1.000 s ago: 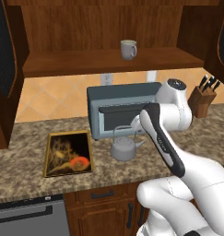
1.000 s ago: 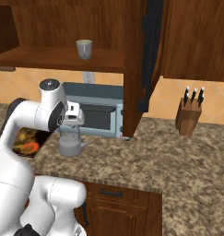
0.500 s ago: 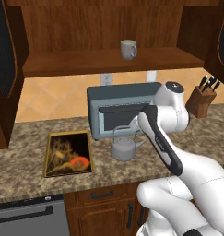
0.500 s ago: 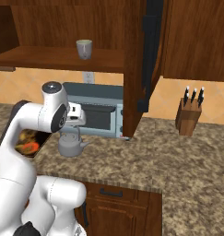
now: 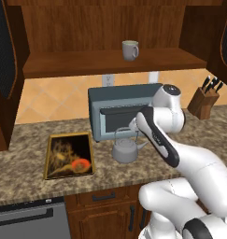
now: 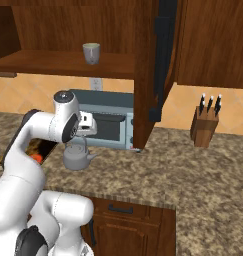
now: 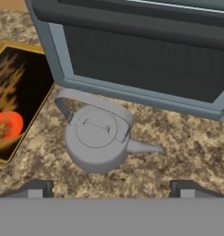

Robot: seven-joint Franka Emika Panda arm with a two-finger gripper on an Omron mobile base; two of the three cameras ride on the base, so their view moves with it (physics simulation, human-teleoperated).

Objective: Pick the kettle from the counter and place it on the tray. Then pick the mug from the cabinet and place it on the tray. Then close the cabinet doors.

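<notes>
Hovering above the kettle (image 7: 98, 144) with the end effector (image 7: 111, 188), fingertips (image 7: 37, 188) spread wide apart and gripping nothing. Looking straight down in the hand view: squat grey body on the speckled bench (image 7: 187, 152), wire handle arched over toward the appliance, spout pointing to the right of that view. Sitting just in front of the blue-grey microwave (image 5: 116, 112), near its glass door without clearly touching. Off to the kettle's left in the left base view, the tray (image 5: 68, 155), flat on the bench, gold rim, orange blob in the painted picture, close beside the kettle but apart from it. Nothing on the tray.

Up on the cabinet (image 5: 105, 28) shelf, the mug (image 5: 130, 50), upright, handle to one side, well above the microwave. Cabinet doors swung open: left door (image 5: 3, 46) with its dark mesh panel at the left edge, right door (image 6: 165, 55) seen edge-on in the right base view, black bar handle facing out.

Over to the right on the bench, a knife block (image 6: 205, 127), well apart from the kettle. From the right base view, end effector (image 6: 86, 128) poised just over the kettle, not yet touching the handle. Drawer fronts (image 6: 124, 220) below the bench.
</notes>
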